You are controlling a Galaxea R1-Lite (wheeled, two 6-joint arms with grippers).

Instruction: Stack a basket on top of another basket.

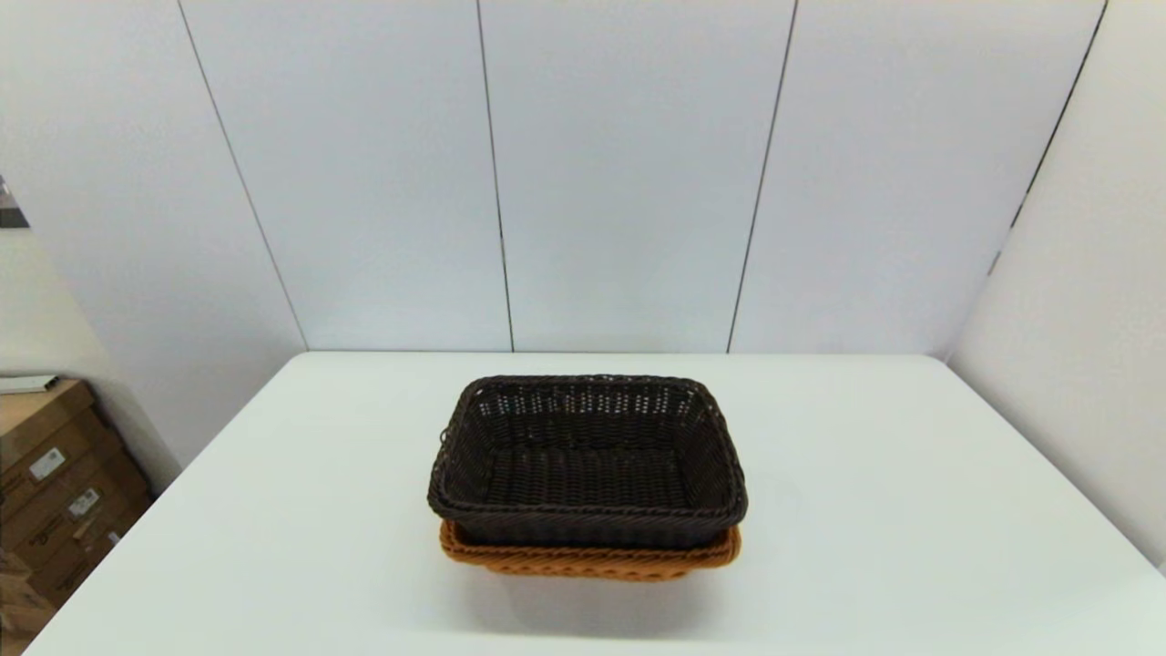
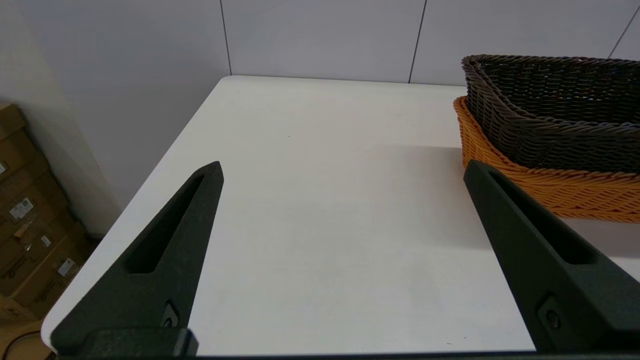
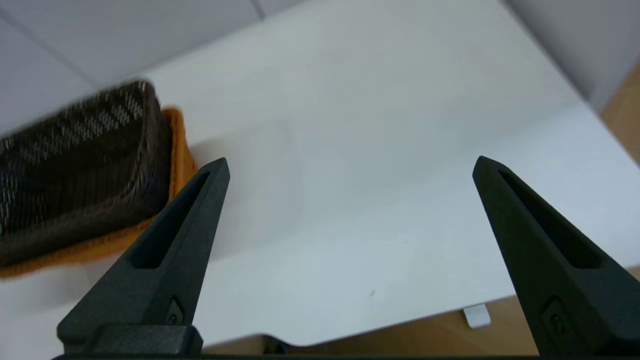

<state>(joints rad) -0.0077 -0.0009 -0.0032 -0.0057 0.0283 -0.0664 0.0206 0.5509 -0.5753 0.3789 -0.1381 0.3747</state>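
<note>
The broad white bench (image 1: 865, 510) fills the near half of the scene, with pale wall panels (image 1: 629, 173) standing behind its far edge. Near the middle of the bench, the dark brown rectangular woven wicker basket with open-weave sides and a braided rim (image 1: 588, 460) sits nested on top of the orange-tan rectangular woven wicker basket (image 1: 592, 558). Only the near rim and a strip of the near wall of the orange-tan one show beneath it in the head view. The dark basket's rim stands higher than the orange-tan rim all the way round, as far as can be seen.

Off the bench's left edge, brown cardboard boxes (image 1: 55, 492) are stacked on the floor.

The left gripper (image 2: 340, 170) hovers over the near left part of the bench, its two black fingers spread wide and holding nothing; the stacked baskets lie just to its right. The right gripper (image 3: 350, 165) hangs above the near right part of the bench, likewise spread wide and empty, with the baskets off to its left.
</note>
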